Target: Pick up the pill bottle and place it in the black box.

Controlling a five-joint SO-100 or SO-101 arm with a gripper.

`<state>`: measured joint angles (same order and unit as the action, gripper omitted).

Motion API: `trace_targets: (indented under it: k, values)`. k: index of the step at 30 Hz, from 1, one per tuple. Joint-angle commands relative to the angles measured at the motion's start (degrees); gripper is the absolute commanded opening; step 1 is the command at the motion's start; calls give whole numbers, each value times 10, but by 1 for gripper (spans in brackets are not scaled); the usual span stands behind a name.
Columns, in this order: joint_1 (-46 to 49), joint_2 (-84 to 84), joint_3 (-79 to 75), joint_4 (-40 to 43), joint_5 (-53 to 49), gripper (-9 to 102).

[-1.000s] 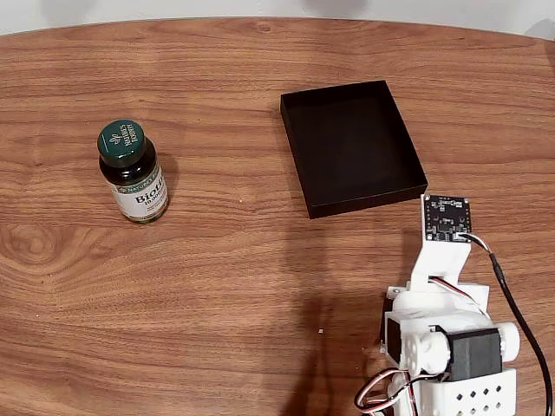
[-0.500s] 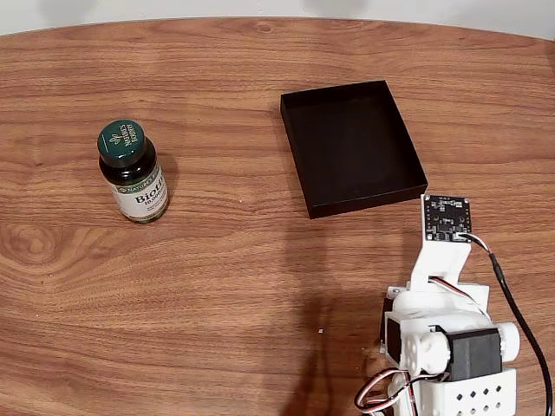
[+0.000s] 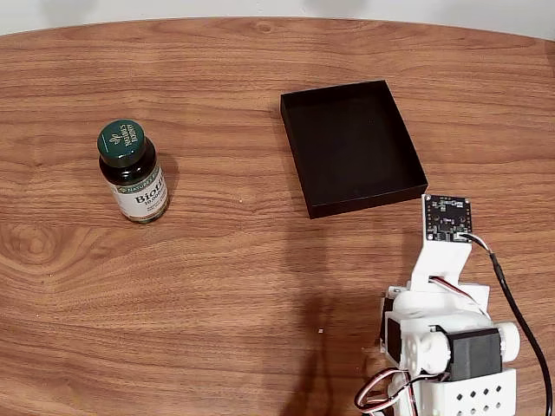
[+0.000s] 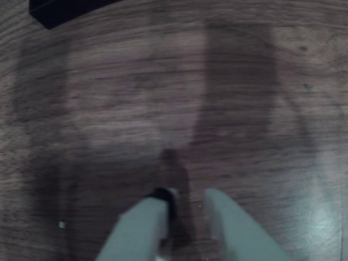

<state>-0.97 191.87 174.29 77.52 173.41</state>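
Hand sits low in the wrist view, empty, its two pale fingers slightly parted over bare worktop. Nothing looks done yet: the pill bottle stands upright at left of the fixed view, well apart from the empty black box at upper centre.

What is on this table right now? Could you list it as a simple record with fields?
surface: wooden table
pill bottle: upright, at left in the fixed view, apart from everything
black box: empty, right of the bottle
arm: white, folded at lower right in the fixed view
gripper: over bare wood, small gap between fingers, holding nothing
task progress: bottle not yet picked up
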Motion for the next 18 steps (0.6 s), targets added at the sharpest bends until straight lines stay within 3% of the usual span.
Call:
trace_targets:
  k: [1, 4, 7, 18]
  values:
    - [-20, -5, -7, 87, -13, 15]
    - [-39, -5, -7, 83, -9, 15]
    - [-38, -5, -7, 73, 66, 13]
    - [-59, -6, -7, -126, 148, 11]
